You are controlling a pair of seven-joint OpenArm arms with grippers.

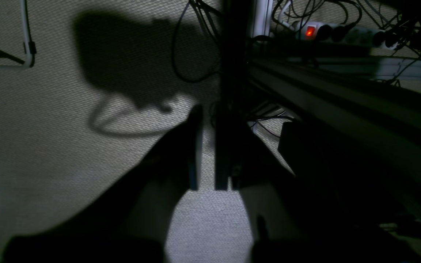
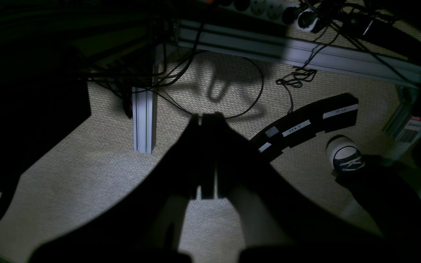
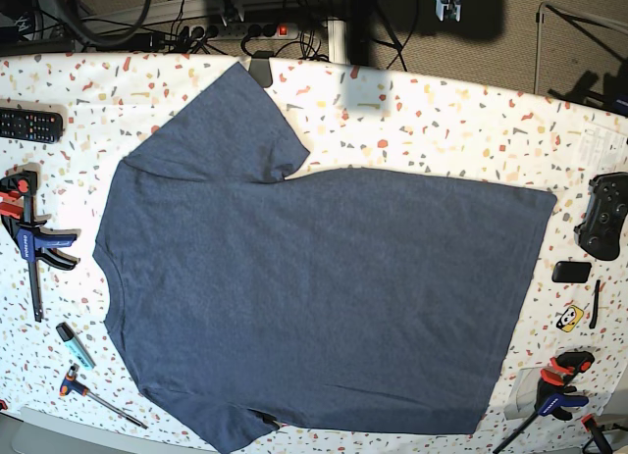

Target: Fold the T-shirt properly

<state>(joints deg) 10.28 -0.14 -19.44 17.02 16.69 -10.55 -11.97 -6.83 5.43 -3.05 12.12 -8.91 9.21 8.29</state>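
While the T-shirt [image 3: 324, 287] lies spread across the speckled table [image 3: 432, 101], plain side up, both grippers hang beyond the table's far edge, well apart from the cloth. One sleeve points toward that edge and the other toward the near edge; the neckline faces the side with the remote control [image 3: 29, 126], and the hem runs along the side with the game controller [image 3: 602, 217] (a dark one, just beside the table's border).

The left gripper [image 1: 206, 146] stands slightly open, a narrow gap between its fingers, and holds nothing. The right gripper [image 2: 207, 157] is shut, with nothing in its grip.

A red-and-blue clamp [image 3: 31, 240] lies near the neckline, with a marker [image 3: 76, 345] and a screwdriver [image 3: 102, 397] closer to the near edge. Another clamp [image 3: 551, 400] rests near the hem's near corner. Below the left wrist camera, a power strip [image 1: 345, 34] shows a lit red switch on the floor [image 1: 49, 164].
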